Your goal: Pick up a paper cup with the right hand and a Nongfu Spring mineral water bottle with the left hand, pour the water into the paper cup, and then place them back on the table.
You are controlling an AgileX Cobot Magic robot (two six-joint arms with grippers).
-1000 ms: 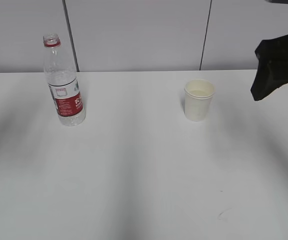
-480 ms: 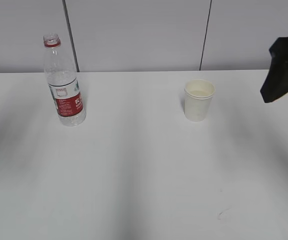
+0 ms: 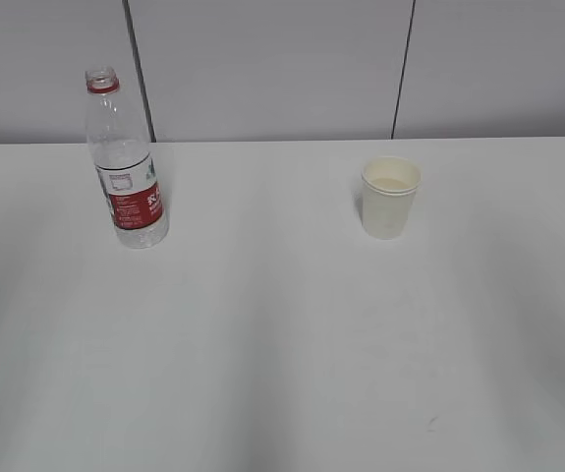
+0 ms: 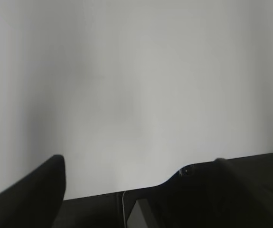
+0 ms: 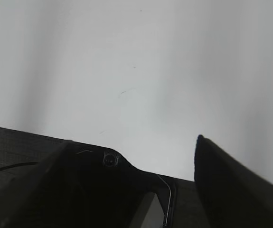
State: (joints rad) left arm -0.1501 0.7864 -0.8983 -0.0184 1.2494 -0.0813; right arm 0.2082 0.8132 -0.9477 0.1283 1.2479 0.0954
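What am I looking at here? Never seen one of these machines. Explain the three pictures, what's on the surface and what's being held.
This is a two-armed robot working at a white table; each arm ends in a claw.

The wide picture comes from a camera facing the table. It shows a clear water bottle with a red label, standing upright and uncapped on the left, and a small cream paper cup upright on the right, well apart from it. No arm shows in this picture.

The other two pictures come from cameras mounted on the arms' wrists, looking past their own claws. The dark shapes along the bottom are the left claw and the right claw. Both stand open over bare table with nothing between the fingers.

So nothing is held.
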